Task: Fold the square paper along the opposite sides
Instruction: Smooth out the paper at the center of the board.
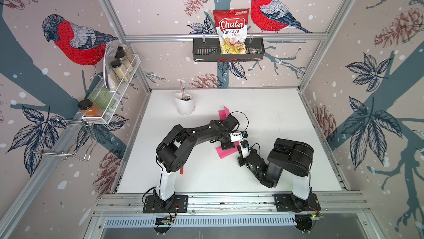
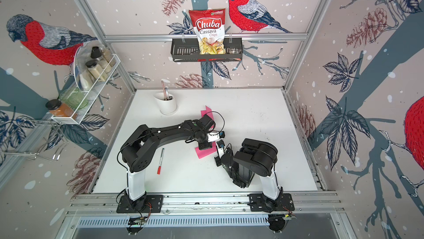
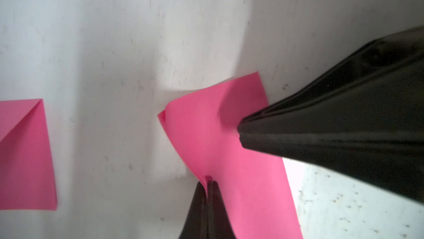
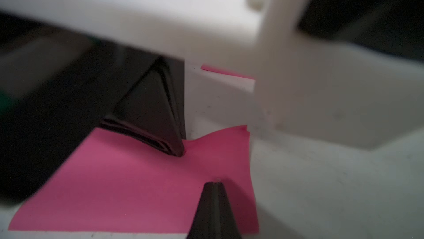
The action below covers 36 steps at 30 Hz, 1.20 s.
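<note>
The pink square paper [image 1: 222, 154] [image 2: 203, 154] lies mid-table beneath both wrists. In the left wrist view my left gripper [image 3: 208, 181] is shut on one edge of the paper [image 3: 229, 157], and that edge curls up between the jaws. Two layers show at a paper corner. My right gripper [image 3: 238, 132] is shut, its tip pressing down on the sheet a short way from the left one. The right wrist view shows the same: the right gripper [image 4: 214, 183] rests on the paper [image 4: 114, 180], and the left gripper [image 4: 177, 154] touches it just beyond.
A second pink paper [image 1: 223, 112] [image 3: 25, 157], creased diagonally, lies farther back. A white cup [image 1: 184, 105] with utensils stands at the back left. A red marker [image 2: 160, 161] lies by the left arm. Wall racks hold jars and a chips bag [image 1: 231, 31].
</note>
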Available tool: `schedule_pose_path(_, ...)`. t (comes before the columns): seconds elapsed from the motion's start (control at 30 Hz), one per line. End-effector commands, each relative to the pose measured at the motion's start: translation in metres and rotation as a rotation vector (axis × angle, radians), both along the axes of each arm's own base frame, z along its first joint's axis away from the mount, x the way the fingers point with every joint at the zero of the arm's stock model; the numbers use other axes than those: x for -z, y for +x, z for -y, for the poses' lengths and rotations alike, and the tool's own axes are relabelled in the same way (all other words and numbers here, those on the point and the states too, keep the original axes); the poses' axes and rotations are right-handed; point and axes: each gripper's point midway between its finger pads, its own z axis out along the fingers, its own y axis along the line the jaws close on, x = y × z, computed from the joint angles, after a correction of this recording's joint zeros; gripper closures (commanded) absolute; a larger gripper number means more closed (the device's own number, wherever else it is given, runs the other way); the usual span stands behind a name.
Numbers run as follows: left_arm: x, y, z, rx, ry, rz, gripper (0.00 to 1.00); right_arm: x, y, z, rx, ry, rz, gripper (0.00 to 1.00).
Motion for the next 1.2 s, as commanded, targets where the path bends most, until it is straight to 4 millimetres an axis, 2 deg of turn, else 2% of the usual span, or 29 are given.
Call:
schedule_pose_path(0.0, -0.004, 0.0, 0.0, 0.005, -0.019, -0.007, 1.0, 0.012, 0.0, 0.007, 0.019, -0.017, -0.054, 1.0)
schedule_pose_path(0.17, -0.005, 0.001, -0.004, -0.009, -0.026, -0.013, 1.0, 0.023, 0.009, 0.016, 0.061, -0.031, -0.106, 1.0)
schedule_pose_path(0.43, -0.006, 0.002, -0.007, -0.023, -0.034, -0.004, 1.0, 0.037, 0.027, 0.051, 0.174, -0.065, -0.184, 1.0)
schedule_pose_path(0.57, -0.002, 0.001, -0.009, -0.037, -0.029, -0.016, 1.0, 0.031, 0.035, 0.06, 0.203, -0.042, -0.183, 1.0)
schedule_pose_path(0.63, -0.001, 0.003, -0.011, -0.071, -0.019, -0.022, 1.0, 0.019, 0.037, 0.058, 0.188, -0.022, -0.153, 1.0)
schedule_pose_path(0.73, 0.001, 0.007, -0.014, -0.16, -0.024, -0.072, 1.0, -0.014, 0.031, 0.045, 0.101, 0.036, -0.07, 1.0)
schedule_pose_path(0.83, 0.005, 0.008, -0.016, -0.238, -0.011, -0.129, 1.0, -0.045, 0.013, 0.017, -0.034, 0.075, 0.019, 1.0)
schedule_pose_path(0.9, 0.01, 0.009, -0.019, -0.297, -0.008, -0.19, 1.0, -0.055, -0.001, -0.003, -0.111, 0.093, 0.05, 1.0)
schedule_pose_path(1.0, 0.018, 0.003, -0.024, -0.321, 0.011, -0.235, 1.0, -0.058, -0.014, -0.031, -0.199, 0.111, 0.06, 1.0)
schedule_pose_path(1.17, 0.016, 0.0, -0.025, -0.342, -0.007, -0.245, 1.0, -0.044, -0.021, -0.055, -0.265, 0.105, 0.047, 1.0)
